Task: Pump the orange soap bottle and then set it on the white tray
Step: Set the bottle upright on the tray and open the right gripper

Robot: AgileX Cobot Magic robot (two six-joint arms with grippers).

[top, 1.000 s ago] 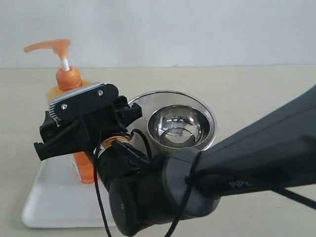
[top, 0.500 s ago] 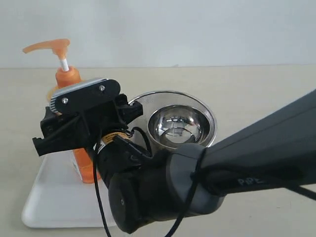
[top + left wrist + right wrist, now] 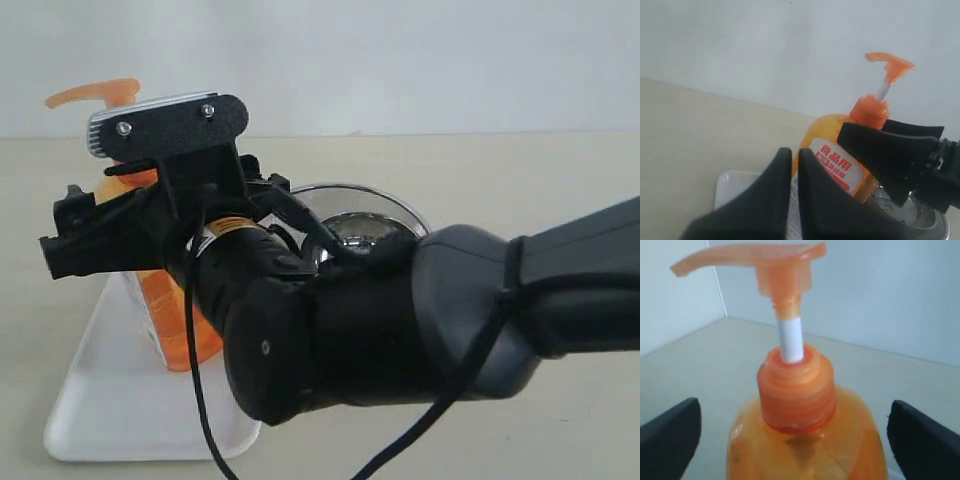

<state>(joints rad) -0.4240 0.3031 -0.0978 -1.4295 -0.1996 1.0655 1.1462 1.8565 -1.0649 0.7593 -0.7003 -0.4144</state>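
Bottle [image 3: 178, 335] stands on the tray [image 3: 105, 405]. My right fingers [image 3: 670, 440] gape at its nine and three o'clock, not touching it; my left fingers [image 3: 772, 192] are pressed together.

Bottle on tray, bowl beside it

The orange soap bottle [image 3: 180, 335] is standing upright on the white tray [image 3: 110, 400], toward the tray's far side. In the exterior view a bowl [image 3: 385, 197] is sitting on the table [image 3: 520, 180] just right of the tray, partly hidden behind the right arm [image 3: 400, 330]. The right gripper [image 3: 800, 440] is hanging above the tray, its fingers [image 3: 670, 440] flanking the bottle's shoulders, one each side, both apart from it. The arm is crossing over the tray's far right part.
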